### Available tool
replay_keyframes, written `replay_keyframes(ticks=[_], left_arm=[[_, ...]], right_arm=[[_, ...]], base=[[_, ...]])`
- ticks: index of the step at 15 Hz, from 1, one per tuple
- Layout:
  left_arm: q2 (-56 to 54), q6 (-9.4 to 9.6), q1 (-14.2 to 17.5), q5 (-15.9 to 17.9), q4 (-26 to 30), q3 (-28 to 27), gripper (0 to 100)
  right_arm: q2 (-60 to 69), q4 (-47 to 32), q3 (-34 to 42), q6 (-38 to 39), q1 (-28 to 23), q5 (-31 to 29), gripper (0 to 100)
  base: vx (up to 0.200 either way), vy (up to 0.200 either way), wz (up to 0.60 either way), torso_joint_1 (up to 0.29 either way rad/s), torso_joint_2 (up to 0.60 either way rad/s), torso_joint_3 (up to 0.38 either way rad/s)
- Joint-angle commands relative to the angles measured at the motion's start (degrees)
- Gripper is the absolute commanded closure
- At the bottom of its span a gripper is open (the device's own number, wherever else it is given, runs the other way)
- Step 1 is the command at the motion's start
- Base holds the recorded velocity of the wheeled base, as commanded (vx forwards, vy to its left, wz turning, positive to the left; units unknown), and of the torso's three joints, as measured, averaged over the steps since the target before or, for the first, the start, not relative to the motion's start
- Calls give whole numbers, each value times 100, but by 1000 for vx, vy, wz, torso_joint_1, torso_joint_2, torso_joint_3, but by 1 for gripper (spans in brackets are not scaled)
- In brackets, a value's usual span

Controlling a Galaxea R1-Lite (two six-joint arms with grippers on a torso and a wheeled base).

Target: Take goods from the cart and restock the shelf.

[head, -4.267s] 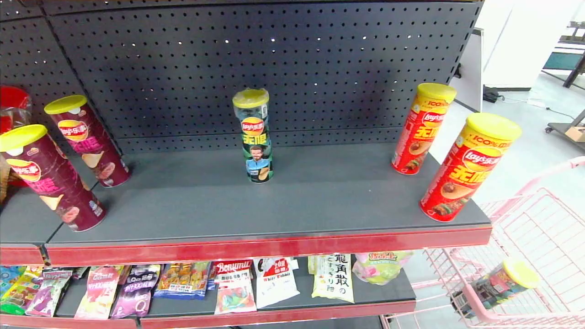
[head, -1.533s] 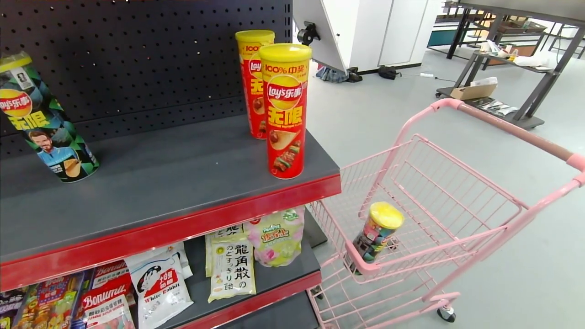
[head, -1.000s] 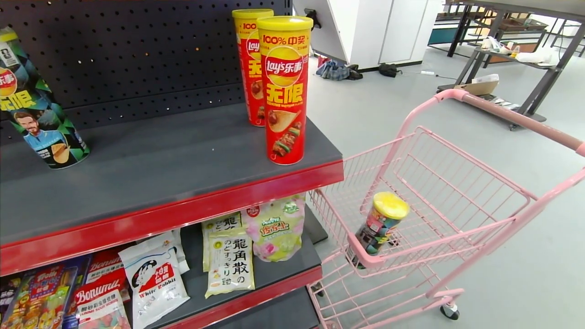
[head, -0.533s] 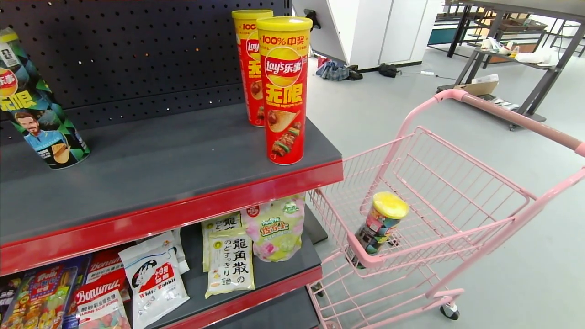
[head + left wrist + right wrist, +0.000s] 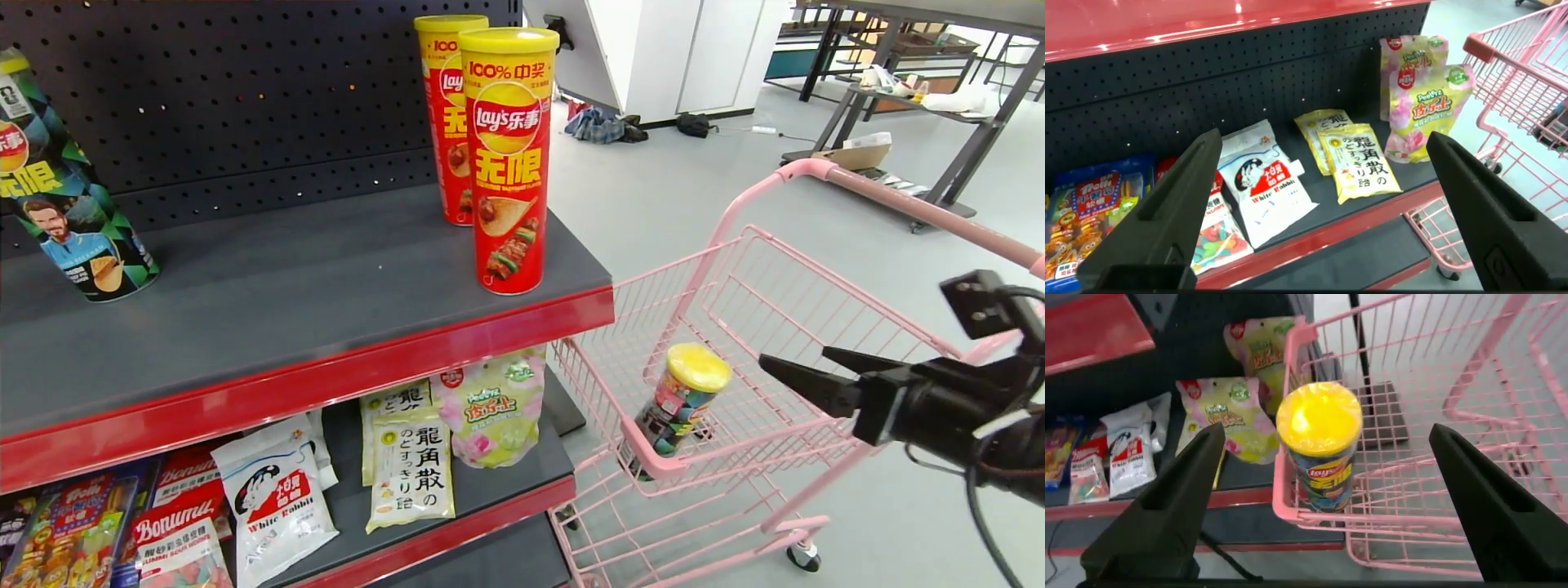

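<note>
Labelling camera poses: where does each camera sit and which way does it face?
Head view: on the head, facing forward and down at shelf and pink cart; right gripper at right.
Left wrist view: on the left wrist, facing lower-shelf snack bags; open left gripper frames them.
Right wrist view: on the right wrist, above the chip can in the cart; the right gripper frames it.
Head and right wrist views share that can.

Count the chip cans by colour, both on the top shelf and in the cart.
Red cylindrical chip cans with yellow lids, on the grey shelf: 2
Green-and-blue patterned chip can, on the shelf: 1
Dark multicoloured chip can with yellow lid, in the pink wire cart: 1
Total: 4
</note>
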State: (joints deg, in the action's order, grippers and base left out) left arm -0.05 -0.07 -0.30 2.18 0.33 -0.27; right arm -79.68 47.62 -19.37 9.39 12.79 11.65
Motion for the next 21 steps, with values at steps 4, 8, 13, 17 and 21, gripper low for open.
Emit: replay_keyframes(ticks=[4, 8, 13, 17, 21], left_arm=[[5, 16, -5, 2, 2, 0, 0], [5, -1, -5, 2, 2, 0, 0], [5, 16, 4, 2, 2, 0, 0], [5, 16, 4, 2, 2, 0, 0], [5, 16, 4, 2, 2, 0, 0]], right_arm=[[-1806, 749, 127, 28, 356, 56, 0], [-2096, 784, 12, 37, 294, 74, 0], [-3063, 1777, -207, 37, 303, 109, 0], [-3493, 2076, -471, 19, 409, 135, 0], [-3757, 2199, -744, 28, 426, 144, 0]], base=[[0, 0, 0, 0, 0, 0], [0, 0, 0, 0, 0, 0], [0, 0, 0, 0, 0, 0], [0, 0, 0, 0, 0, 0], [0, 0, 0, 0, 0, 0]])
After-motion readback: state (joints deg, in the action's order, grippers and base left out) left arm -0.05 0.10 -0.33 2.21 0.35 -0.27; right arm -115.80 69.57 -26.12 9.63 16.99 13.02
